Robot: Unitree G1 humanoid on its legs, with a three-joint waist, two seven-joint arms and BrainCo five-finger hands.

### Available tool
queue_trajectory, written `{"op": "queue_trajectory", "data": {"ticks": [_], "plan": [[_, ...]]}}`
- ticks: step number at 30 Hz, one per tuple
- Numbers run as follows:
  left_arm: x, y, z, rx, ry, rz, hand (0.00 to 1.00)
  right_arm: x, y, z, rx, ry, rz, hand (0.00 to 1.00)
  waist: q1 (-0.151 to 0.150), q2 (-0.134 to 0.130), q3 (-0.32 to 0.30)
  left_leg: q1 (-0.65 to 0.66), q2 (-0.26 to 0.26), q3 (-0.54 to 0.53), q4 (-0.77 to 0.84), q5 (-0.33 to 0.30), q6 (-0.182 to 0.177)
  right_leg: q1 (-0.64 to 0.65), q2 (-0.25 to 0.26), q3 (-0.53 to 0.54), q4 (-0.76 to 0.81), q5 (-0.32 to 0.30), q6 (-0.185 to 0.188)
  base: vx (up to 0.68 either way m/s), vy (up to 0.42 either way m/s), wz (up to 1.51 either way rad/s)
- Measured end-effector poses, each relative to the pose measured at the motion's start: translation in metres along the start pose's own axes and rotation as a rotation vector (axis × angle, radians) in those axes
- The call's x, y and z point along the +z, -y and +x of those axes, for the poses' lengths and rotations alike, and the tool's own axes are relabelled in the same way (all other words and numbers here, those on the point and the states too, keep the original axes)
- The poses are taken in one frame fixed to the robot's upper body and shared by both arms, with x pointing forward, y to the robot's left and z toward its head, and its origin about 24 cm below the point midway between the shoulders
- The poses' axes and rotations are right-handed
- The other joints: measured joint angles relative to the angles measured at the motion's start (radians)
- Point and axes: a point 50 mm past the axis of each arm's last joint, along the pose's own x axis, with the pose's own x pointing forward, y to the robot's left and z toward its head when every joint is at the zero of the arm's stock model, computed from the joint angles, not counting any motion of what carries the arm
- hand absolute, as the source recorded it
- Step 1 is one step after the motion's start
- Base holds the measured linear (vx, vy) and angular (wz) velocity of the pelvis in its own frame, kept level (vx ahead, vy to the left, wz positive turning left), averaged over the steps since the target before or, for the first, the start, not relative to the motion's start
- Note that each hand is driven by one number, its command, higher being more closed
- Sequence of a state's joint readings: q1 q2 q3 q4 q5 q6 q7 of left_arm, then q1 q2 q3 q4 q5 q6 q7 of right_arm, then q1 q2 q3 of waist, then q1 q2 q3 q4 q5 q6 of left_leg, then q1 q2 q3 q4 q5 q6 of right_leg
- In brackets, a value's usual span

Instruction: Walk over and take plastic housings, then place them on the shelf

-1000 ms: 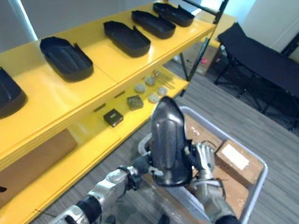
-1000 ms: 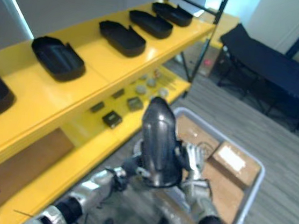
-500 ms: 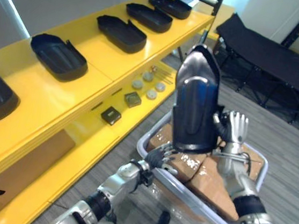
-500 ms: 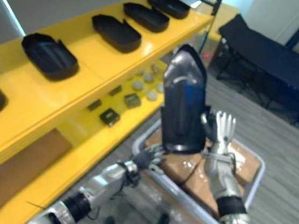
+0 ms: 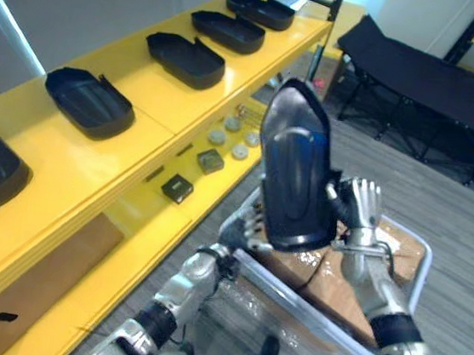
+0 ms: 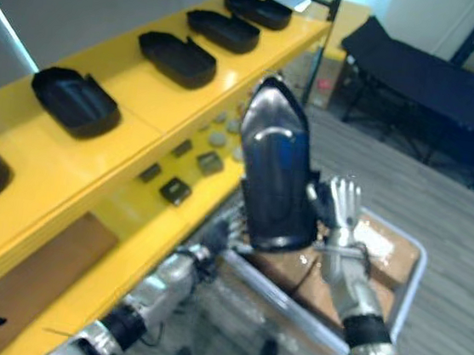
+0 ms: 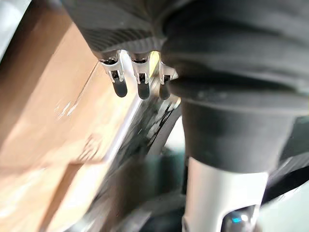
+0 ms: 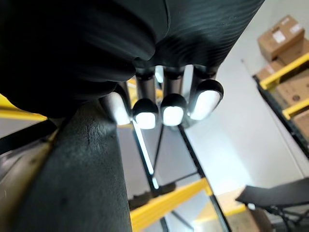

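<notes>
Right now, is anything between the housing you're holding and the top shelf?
Nothing visible. The held housing stands upright between the left robot hand and right robot hand; only air separates it from the yellow shelf top. Other housings lie there, with bare gaps between.

Grey bin (image 5: 307, 310) holds cardboard boxes (image 5: 320, 277); black cot (image 5: 420, 74) stands beyond.

Plastic housing (image 5: 294, 167) raised higher above the bin (image 5: 315, 317), turned upright, right robot hand (image 5: 360, 207) risen alongside it

Five housings (image 5: 90, 102) line the back of the shelf (image 5: 74, 178); bare yellow strip runs along its front; black post (image 5: 329, 25) stands at the far end.
</notes>
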State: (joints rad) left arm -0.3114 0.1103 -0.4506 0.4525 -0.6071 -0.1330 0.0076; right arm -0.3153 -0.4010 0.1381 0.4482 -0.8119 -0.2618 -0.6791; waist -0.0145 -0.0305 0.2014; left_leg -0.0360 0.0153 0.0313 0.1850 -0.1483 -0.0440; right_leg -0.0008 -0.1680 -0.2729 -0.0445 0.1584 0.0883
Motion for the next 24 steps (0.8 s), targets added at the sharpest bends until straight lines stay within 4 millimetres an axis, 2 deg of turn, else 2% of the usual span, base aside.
{"op": "queue_trajectory", "data": {"ticks": [3, 14, 24], "plan": [[-0.001, -0.012, -0.002, 0.047, 0.002, 0.012, 0.00, 0.001, -0.003, -0.004, 0.015, 0.007, -0.004, 1.00, 0.001, 0.000, 0.000, 0.001, -0.005, -0.004, -0.001, 0.005, 0.000, 0.001, -0.004, -0.002, -0.001, -0.002, -0.002, -0.04, 0.014, 0.03], [0.000, -0.036, -0.012, 0.087, 0.025, -0.029, 0.00, 0.003, -0.015, -0.017, 0.056, -0.020, 0.027, 1.00, 0.002, -0.004, -0.001, 0.028, -0.009, -0.023, -0.039, 0.033, -0.006, 0.034, -0.003, -0.028, -0.034, 0.004, -0.001, -0.02, 0.002, 0.06], [-0.009, -0.029, -0.012, 0.017, -0.043, -0.031, 0.00, 0.011, -0.023, -0.019, 0.096, -0.002, 0.049, 1.00, 0.003, -0.025, -0.001, 0.036, -0.011, -0.022, -0.047, 0.034, -0.006, 0.035, -0.004, -0.027, -0.034, 0.005, 0.001, 0.00, 0.002, -0.01]]}}
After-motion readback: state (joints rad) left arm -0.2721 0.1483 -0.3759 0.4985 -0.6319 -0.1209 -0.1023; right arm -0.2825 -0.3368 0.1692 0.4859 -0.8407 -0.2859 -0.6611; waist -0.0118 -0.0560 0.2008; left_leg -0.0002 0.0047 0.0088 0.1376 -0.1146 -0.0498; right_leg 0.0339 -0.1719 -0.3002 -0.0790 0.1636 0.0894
